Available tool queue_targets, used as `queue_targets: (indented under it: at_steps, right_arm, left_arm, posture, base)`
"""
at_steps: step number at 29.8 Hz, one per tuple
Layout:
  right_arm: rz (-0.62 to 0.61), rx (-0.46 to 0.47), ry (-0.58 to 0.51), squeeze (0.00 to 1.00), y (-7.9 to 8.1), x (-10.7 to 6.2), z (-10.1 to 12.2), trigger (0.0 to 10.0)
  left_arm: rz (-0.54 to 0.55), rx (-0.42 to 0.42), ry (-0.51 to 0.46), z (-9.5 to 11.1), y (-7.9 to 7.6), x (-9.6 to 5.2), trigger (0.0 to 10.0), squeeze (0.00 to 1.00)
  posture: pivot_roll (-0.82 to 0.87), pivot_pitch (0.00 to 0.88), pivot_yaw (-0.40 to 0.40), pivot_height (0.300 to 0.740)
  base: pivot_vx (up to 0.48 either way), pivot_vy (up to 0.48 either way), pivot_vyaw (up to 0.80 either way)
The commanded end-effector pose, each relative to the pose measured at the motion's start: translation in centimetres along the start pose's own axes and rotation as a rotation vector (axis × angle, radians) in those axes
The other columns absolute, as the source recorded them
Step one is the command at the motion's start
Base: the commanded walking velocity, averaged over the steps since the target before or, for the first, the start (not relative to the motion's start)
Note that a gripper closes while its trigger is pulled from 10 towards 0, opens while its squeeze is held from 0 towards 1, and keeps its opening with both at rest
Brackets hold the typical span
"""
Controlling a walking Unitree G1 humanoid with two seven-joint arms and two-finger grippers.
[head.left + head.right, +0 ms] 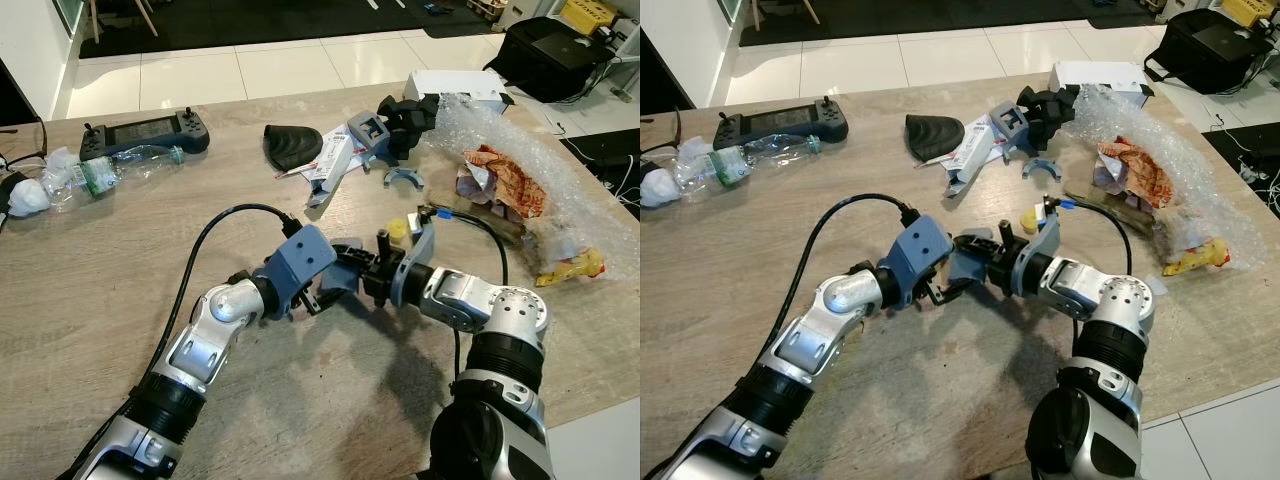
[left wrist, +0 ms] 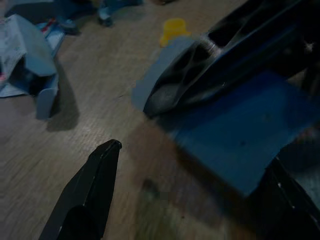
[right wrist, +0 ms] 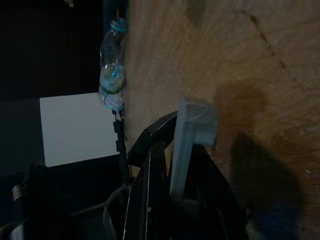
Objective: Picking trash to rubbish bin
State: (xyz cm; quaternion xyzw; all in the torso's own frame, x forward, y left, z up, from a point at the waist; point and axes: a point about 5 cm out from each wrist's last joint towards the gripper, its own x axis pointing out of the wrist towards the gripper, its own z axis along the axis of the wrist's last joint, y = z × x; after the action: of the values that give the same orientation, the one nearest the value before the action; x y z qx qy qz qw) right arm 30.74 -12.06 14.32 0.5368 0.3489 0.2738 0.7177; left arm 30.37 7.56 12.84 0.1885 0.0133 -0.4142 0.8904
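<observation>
both grippers meet low over the wooden table [image 1: 90, 300], nearest me. right gripper [image 3: 192, 165] clamps a flat grey-blue plastic piece [image 3: 192, 132]; i judge it held out for handover. left gripper [image 1: 318, 292] stands wide beside it, both fingers [image 2: 87, 192] showing. remaining trash well apart: crushed plastic bottle [image 1: 110, 172], yellow cap [image 1: 398, 229], bubble wrap [image 1: 540, 170], snack wrapper [image 1: 500, 180]. handheld controller [image 1: 145, 134] nearby. bin location: cannot tell.
</observation>
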Motion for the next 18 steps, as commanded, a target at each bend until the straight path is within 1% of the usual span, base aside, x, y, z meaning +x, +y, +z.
queue_targets:
  at_steps: [1,2,4,5,6,7,8,9,10,12,13,14,15,16,17,18]
  right_arm:
    - [0.013,-0.016,0.022,0.00,0.2,-0.2,-1.0,0.0]
    - [0.013,-0.016,0.022,0.00,0.2,-0.2,-1.0,0.0]
    - [0.010,-0.070,0.018,0.00,0.6,-1.0,-0.9,0.0]
    - [0.010,-0.070,0.018,0.00,0.6,-1.0,-0.9,0.0]
    - [0.013,-0.096,-0.005,0.00,0.9,-1.6,-0.5,0.0]
    - [0.013,-0.096,-0.005,0.00,0.9,-1.6,-0.5,0.0]
    - [0.026,-0.118,-0.045,0.00,1.4,-2.0,0.1,0.0]
    - [0.023,-0.192,-0.099,0.00,2.2,-2.3,0.8,0.0]
    - [0.022,-0.289,-0.151,0.00,3.3,-2.4,1.4,0.0]
    - [-0.002,-0.504,-0.230,0.00,5.2,-2.3,1.9,0.0]
    - [-0.002,-0.504,-0.230,0.00,5.2,-2.3,1.9,0.0]
    - [-0.025,-0.600,-0.244,0.00,5.9,-2.1,1.8,0.0]
    - [-0.025,-0.600,-0.244,0.00,5.9,-2.1,1.8,0.0]
    - [-0.053,-0.675,-0.255,0.00,6.2,-1.9,1.7,1.9]
    - [-0.066,-0.711,-0.257,0.00,6.3,-1.7,1.6,1.8]
    - [-0.066,-0.711,-0.257,0.00,6.3,-1.7,1.6,1.8]
  left_arm:
    - [0.068,-0.024,0.006,-0.4,1.6,-0.8,10.0,0.00]
    - [0.068,-0.024,0.006,-0.4,1.6,-0.8,10.0,0.00]
    - [0.104,-0.041,0.014,-0.9,2.9,-1.7,10.0,0.00]
    - [0.104,-0.041,0.014,-0.9,2.9,-1.7,10.0,0.00]
    - [0.126,-0.049,0.023,-1.2,3.7,-2.4,10.0,0.00]
    - [0.126,-0.049,0.023,-1.2,3.7,-2.4,10.0,0.00]
    - [0.158,-0.061,0.034,-1.5,4.5,-3.2,10.0,0.00]
    - [0.195,-0.079,0.040,-1.8,5.3,-3.9,10.0,0.00]
    - [0.234,-0.092,0.042,-1.9,5.9,-4.3,10.0,0.00]
    - [0.319,-0.108,0.026,-1.7,7.0,-4.7,10.0,0.00]
    - [0.319,-0.108,0.026,-1.7,7.0,-4.7,10.0,0.00]
    - [0.378,-0.124,0.010,-1.5,7.5,-4.7,10.0,0.00]
    - [0.378,-0.124,0.010,-1.5,7.5,-4.7,10.0,0.00]
    - [0.434,-0.145,-0.006,-1.3,7.9,-4.8,10.0,0.00]
    - [0.471,-0.164,-0.016,-1.3,8.1,-4.8,10.0,0.00]
    - [0.471,-0.164,-0.016,-1.3,8.1,-4.8,10.0,0.00]
  posture:
    - [-0.06,0.105,-0.019,0.740]
    - [-0.06,0.105,-0.019,0.740]
    - [-0.06,0.107,-0.019,0.740]
    - [-0.06,0.107,-0.019,0.740]
    - [-0.06,0.106,-0.014,0.740]
    - [-0.06,0.106,-0.014,0.740]
    - [-0.07,0.105,-0.009,0.740]
    - [-0.07,0.104,-0.007,0.740]
    - [-0.06,0.103,-0.004,0.740]
    - [-0.06,0.102,-0.006,0.740]
    - [-0.06,0.102,-0.006,0.740]
    - [-0.06,0.100,-0.007,0.740]
    - [-0.06,0.100,-0.007,0.740]
    - [-0.06,0.102,-0.008,0.740]
    - [-0.06,0.102,-0.008,0.740]
    - [-0.06,0.102,-0.008,0.740]
  base:
    - [0.000,0.000,0.00]
    - [0.000,0.000,0.00]
    - [0.000,0.000,0.00]
    - [0.000,0.000,0.00]
    - [0.000,0.000,0.00]
    - [0.000,0.000,0.00]
    - [0.000,0.000,0.00]
    - [0.000,0.000,0.00]
    - [0.000,0.000,0.00]
    - [0.000,0.000,0.00]
    - [0.000,0.000,0.00]
    - [0.000,0.000,0.00]
    - [0.000,0.000,0.00]
    - [0.000,0.000,0.00]
    - [0.000,0.000,0.00]
    - [0.000,0.000,0.00]
